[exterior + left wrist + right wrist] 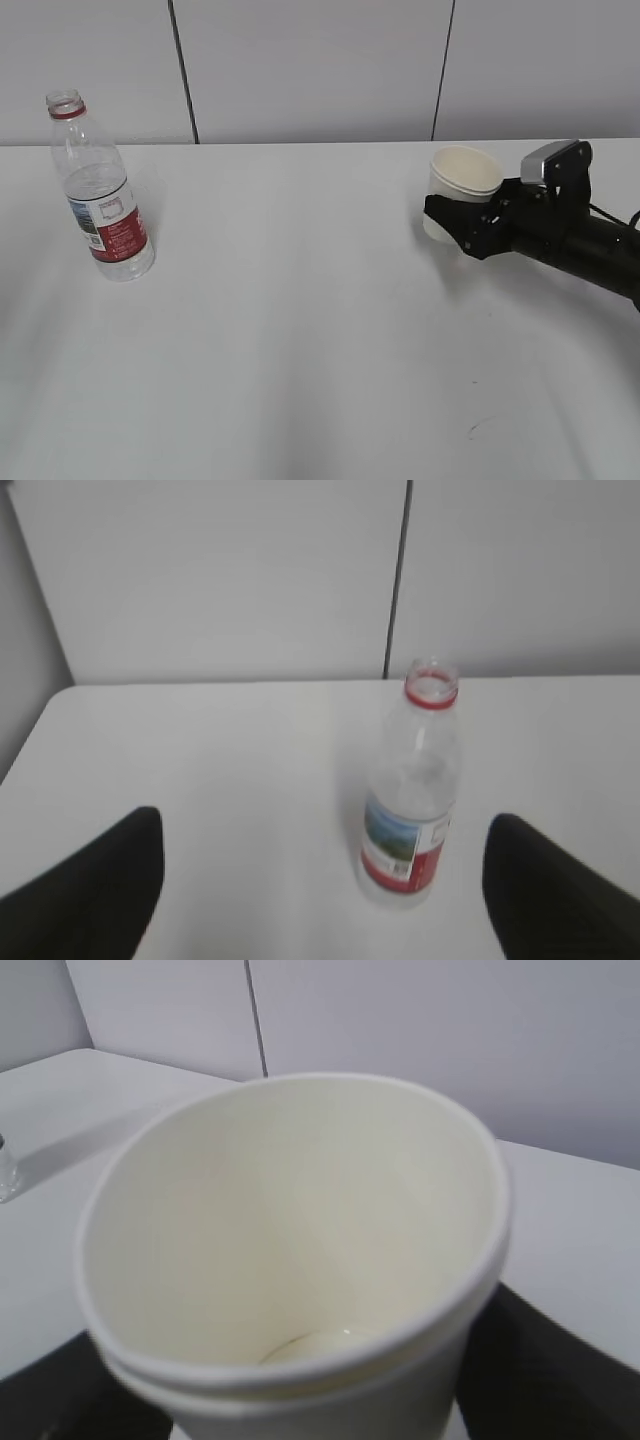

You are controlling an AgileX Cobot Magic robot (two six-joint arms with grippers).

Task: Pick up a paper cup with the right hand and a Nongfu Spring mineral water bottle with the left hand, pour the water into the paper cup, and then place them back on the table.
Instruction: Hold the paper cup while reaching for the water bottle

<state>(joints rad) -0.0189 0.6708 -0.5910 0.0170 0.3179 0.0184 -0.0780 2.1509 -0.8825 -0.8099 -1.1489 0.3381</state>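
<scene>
Far left of table: Nongfu Spring mineral water bottle (pixel 100 190), standing alone, nothing touching it.
Bottle build: clear thin plastic w/ ribbed, dented walls, round body, red neck ring, red-and-white label low down, no cap.
Bottle axis: long axis vertical w/ slight lean, mouth up; same bottle (pixel 415 790) seen from left wrist cam.
Water: clear, can't tell the level through the plastic.
Left hand: not seen in exterior view; wrist cam shows two black finger (pixel 85 890) tips wide apart, bottle ahead in the gap's line, no contact; gripper (pixel 325 895) midpoint over bare top.
Table (pixel 300 330): matte white, flat, faint marks near front right.
Back wall: pale grey panels w/ dark vertical seams.
Right side: paper cup (pixel 460 190), cream-white, smooth, tapered, rolled rim.
Cup axis: roughly upright, tipped a bit, mouth up; wrist cam looks down into cup (pixel 290 1260), inside plain, round base visible.
Right hand (pixel 470 225): black gripper, silver-grey block on top, reaching in from right edge; fingers clamped on cup's lower wall.
Cup vs table: can't tell if base touches.
</scene>
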